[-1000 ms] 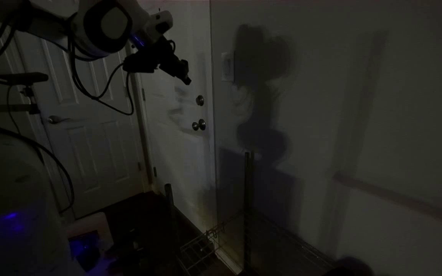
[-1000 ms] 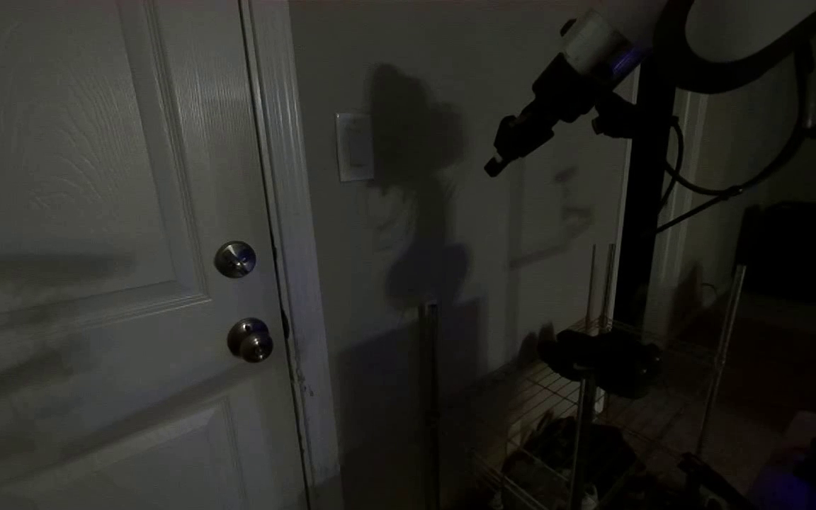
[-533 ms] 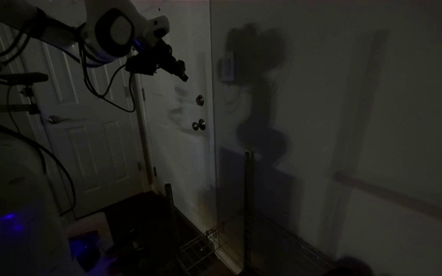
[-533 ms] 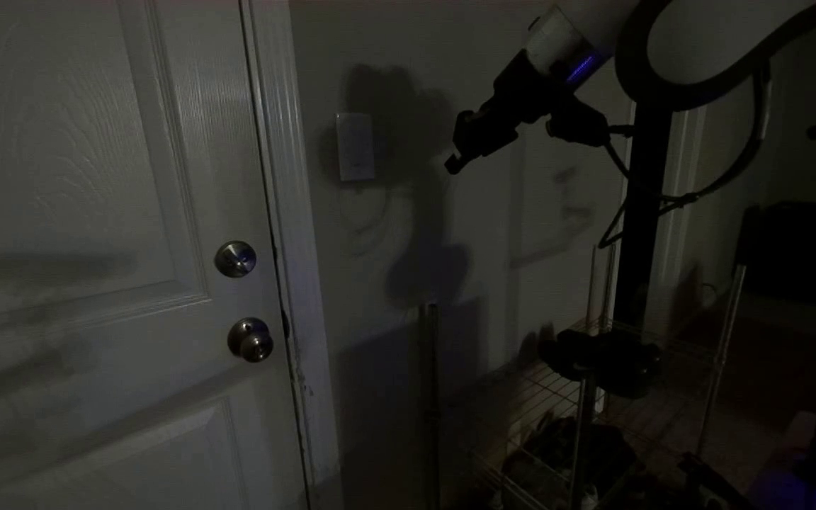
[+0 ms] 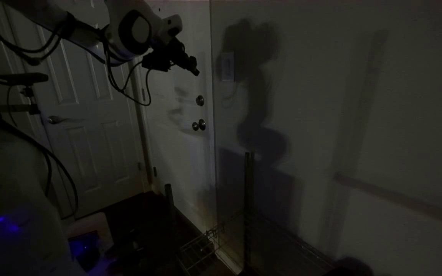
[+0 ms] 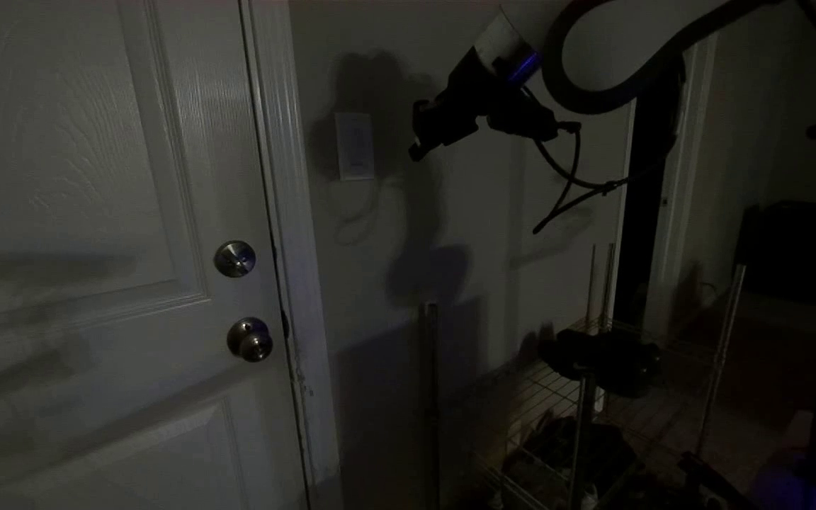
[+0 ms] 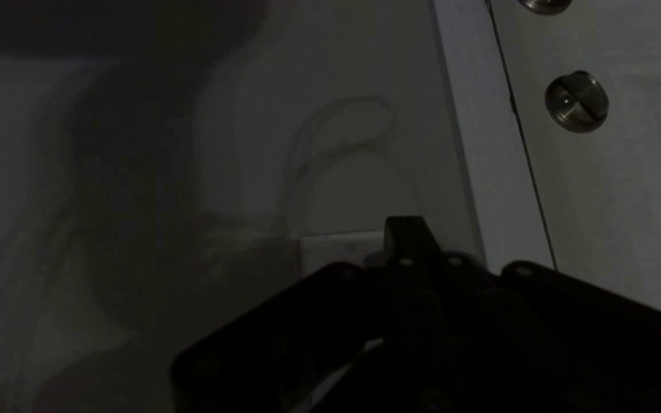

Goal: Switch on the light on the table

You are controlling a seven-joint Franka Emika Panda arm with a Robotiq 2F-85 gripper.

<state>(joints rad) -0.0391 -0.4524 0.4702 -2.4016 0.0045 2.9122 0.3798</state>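
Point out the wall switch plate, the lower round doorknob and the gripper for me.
Wall switch plate (image 6: pixel 355 146): in an exterior view, on the middle of its face.
Lower round doorknob (image 6: pixel 250 341): in an exterior view, on its rounded front.
Gripper (image 7: pixel 405 223): in the wrist view, at its closed tip.

The gripper (image 6: pixel 417 151) is black and the switch plate (image 6: pixel 355 146) whitish

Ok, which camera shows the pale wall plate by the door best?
An exterior view: there the wall plate appears whole, uncovered and fairly face-on. In an exterior view, the wall plate is also whole and uncovered, but smaller and narrower. The wrist view shows mainly one end, the gripper hiding much of the rest.
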